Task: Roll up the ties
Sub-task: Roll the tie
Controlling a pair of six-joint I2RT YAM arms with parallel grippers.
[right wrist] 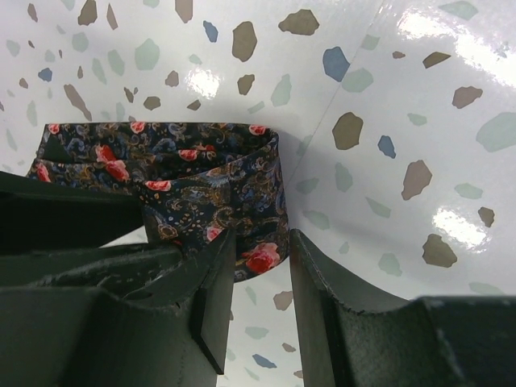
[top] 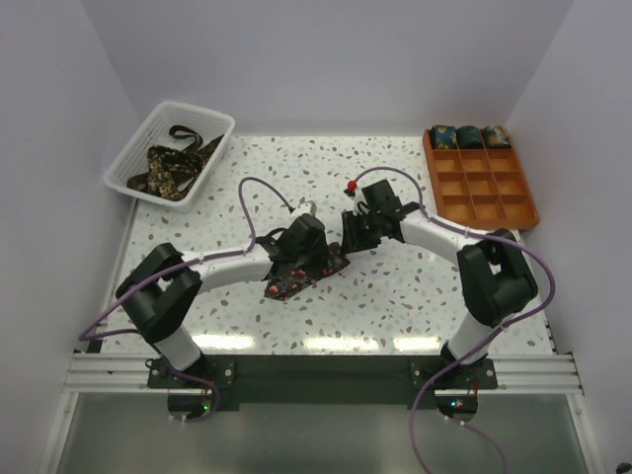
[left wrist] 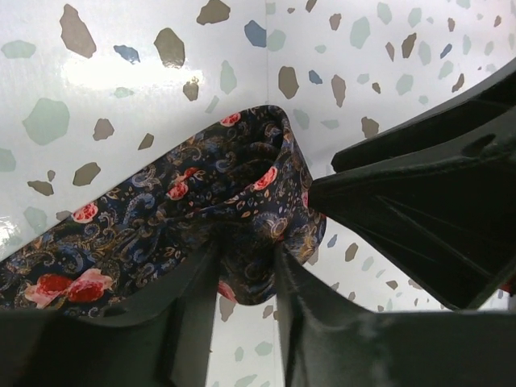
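Observation:
A dark floral tie [top: 294,280] lies at the middle of the table, one end turned up into a loose roll [left wrist: 258,173]. My left gripper [top: 321,259] is over it. In the left wrist view the left gripper [left wrist: 246,266] is closing on the bunched fabric of the tie [left wrist: 145,218]. From the other side my right gripper [top: 354,237] meets it. In the right wrist view the right gripper [right wrist: 262,244] is shut on the folded end of the tie [right wrist: 201,173]. More ties [top: 173,163] lie loose in the white basket. Three rolled ties [top: 469,136] fill the tray's back row.
The white mesh basket [top: 128,158] stands at the back left corner. The orange gridded tray [top: 494,193] stands at the back right. White walls close in the speckled table [top: 395,296] on three sides. The two grippers sit very close, nearly touching.

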